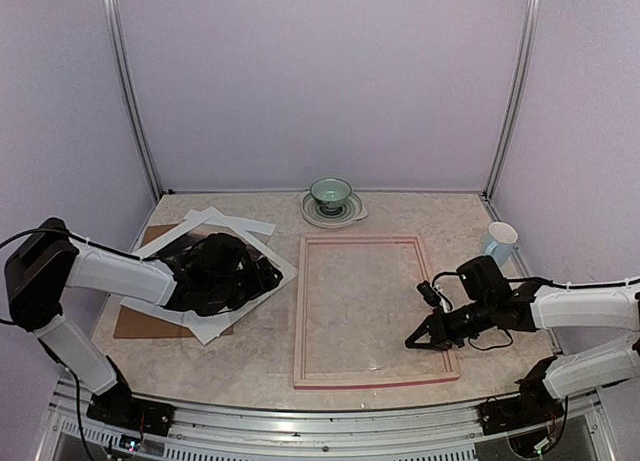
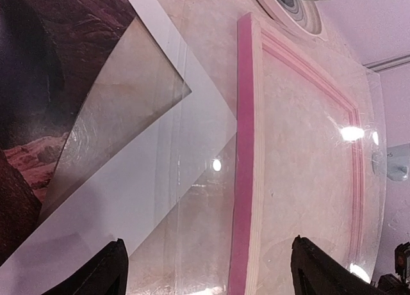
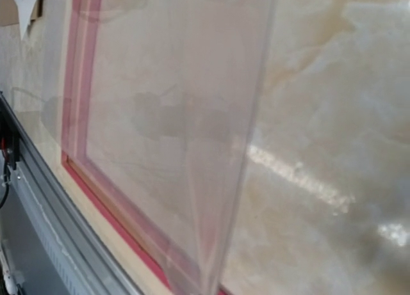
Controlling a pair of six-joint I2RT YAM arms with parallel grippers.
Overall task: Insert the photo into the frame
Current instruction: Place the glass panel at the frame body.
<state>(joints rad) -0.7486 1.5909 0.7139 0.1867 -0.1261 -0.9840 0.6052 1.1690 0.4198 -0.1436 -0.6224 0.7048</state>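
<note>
At the left of the worktop (image 1: 440,221), the photo (image 2: 32,84) is lying outside the frame, against a white mat (image 2: 128,199), with the left arm hanging over it. The left fingers (image 2: 109,276) are standing spread wide, gripping nothing. In the middle, the frame (image 1: 300,311) is lying flat on the worktop, and a clear sheet (image 3: 173,116) is showing across it. By the frame's right rim, the right fingers (image 1: 415,341) are sitting low; they are pinched together.
</note>
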